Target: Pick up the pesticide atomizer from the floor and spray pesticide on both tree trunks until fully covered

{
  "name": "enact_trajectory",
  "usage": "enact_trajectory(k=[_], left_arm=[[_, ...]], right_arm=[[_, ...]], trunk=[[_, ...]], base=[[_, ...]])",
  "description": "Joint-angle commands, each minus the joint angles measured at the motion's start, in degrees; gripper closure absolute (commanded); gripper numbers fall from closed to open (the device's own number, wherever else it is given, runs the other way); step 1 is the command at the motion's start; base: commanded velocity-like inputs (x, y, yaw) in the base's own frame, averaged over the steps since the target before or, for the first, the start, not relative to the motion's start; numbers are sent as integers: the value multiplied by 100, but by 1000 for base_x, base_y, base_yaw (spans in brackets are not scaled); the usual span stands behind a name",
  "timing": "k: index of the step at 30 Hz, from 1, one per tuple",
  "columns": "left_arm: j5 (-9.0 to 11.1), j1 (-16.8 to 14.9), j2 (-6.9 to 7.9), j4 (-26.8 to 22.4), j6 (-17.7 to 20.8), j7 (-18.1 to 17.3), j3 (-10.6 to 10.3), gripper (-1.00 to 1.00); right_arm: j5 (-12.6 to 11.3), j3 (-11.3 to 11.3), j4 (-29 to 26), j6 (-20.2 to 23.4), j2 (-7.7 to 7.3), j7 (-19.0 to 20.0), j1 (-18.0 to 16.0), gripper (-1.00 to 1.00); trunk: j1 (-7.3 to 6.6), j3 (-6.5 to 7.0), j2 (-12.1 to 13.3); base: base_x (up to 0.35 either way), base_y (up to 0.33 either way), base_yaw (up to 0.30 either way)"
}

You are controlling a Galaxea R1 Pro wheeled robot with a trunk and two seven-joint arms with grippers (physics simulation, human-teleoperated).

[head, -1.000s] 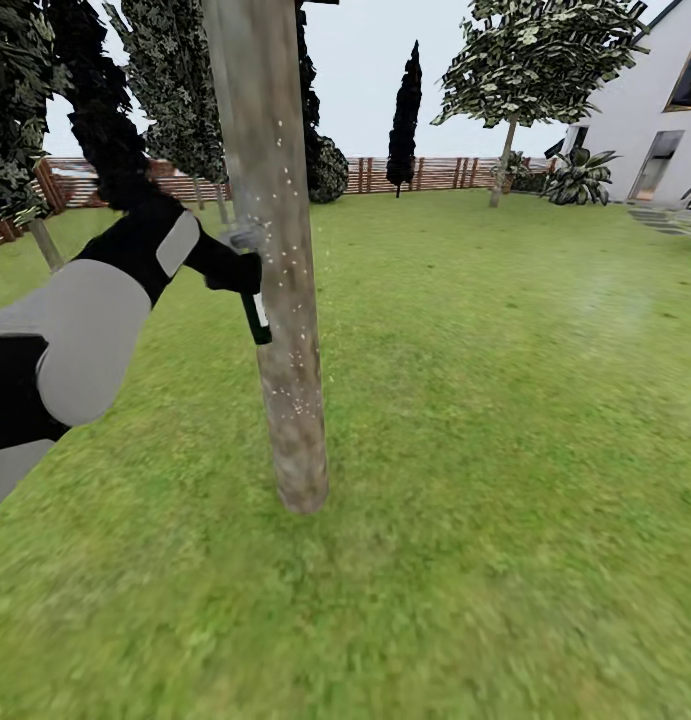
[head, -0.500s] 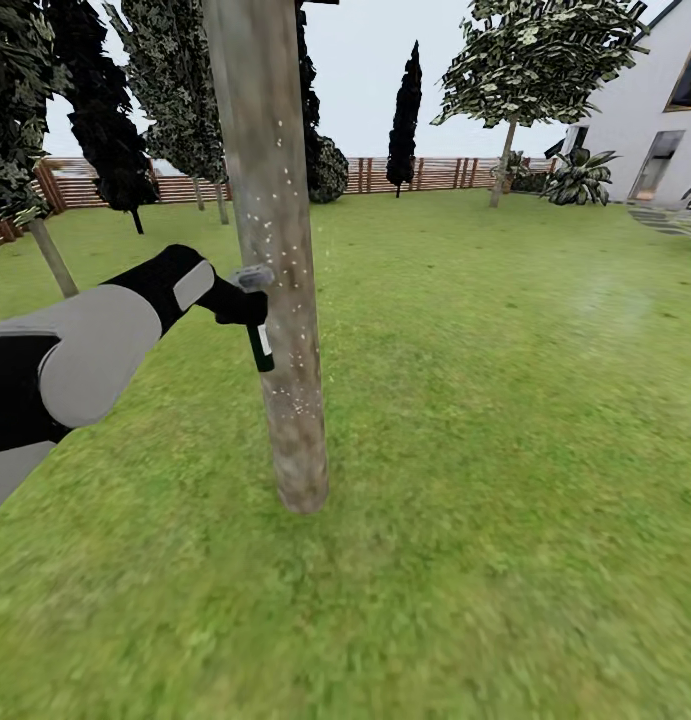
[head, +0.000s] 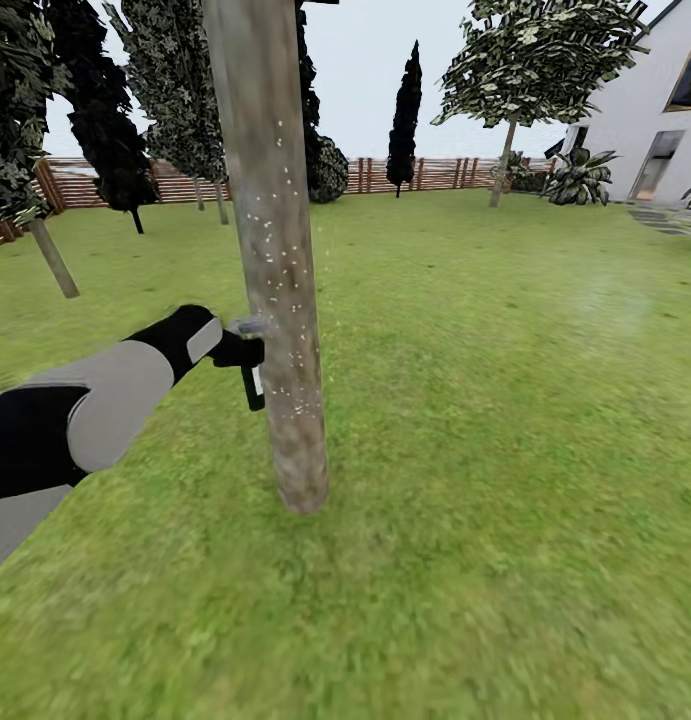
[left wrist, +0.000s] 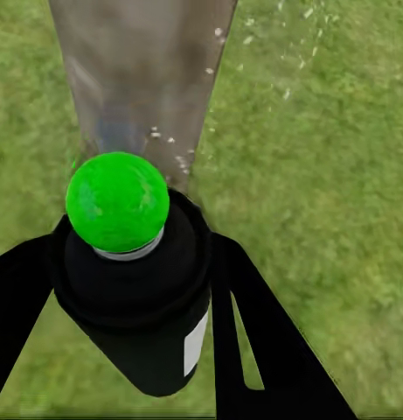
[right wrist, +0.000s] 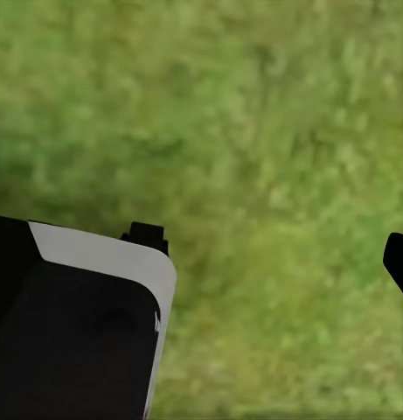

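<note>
Gripping a dark spray bottle (head: 253, 386) with its claw clamped around it, the left gripper (head: 247, 352) is holding it against the speckled tree trunk (head: 275, 250) on the lawn (head: 485, 400); the right gripper's state I cannot tell.

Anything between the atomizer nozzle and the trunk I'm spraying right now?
No solid object. In the left wrist view, the atomizer held by the left gripper faces the tree trunk with a few white spray specks between them.

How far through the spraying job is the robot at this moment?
Done: the atomizer is off the floor, clamped in the left gripper. In hand: spraying the near tree trunk, which shows white specks mid-height, bare bark near its base. Left: finishing this trunk, then the second tree by the house.
</note>
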Motion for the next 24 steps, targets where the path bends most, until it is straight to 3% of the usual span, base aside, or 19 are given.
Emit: enact_trajectory(k=[1, 4, 7, 13, 22, 24], left_arm=[[42, 104, -1, -10, -115, 8, 11, 100], [42, 325, -2, -9, -275, 8, 11, 100], [42, 746, -38, -9, -635, 8, 11, 100], [42, 1165, -41, -9, -924, 8, 12, 100], [42, 1751, 46, -4, -1454, 8, 19, 100], [42, 1915, 87, -2, -1725, 8, 19, 100]], right_arm=[[-40, 49, 9, -23, 4, -8, -3, -100], [-40, 49, 9, -23, 2, -8, -2, -100], [-40, 49, 9, -23, 7, -8, -6, -100], [-40, 49, 9, -23, 10, -8, -5, -100], [-40, 49, 9, -31, 11, -8, -7, -100], [-43, 49, 9, -31, 9, -3, -4, -100]], trunk=[[1, -6, -7], [1, -6, -7], [1, -6, -7], [1, -6, -7], [1, -6, -7], [1, -6, -7]], base=[[0, 0, 0], [0, 0, 0], [0, 0, 0], [0, 0, 0], [0, 0, 0], [0, 0, 0]])
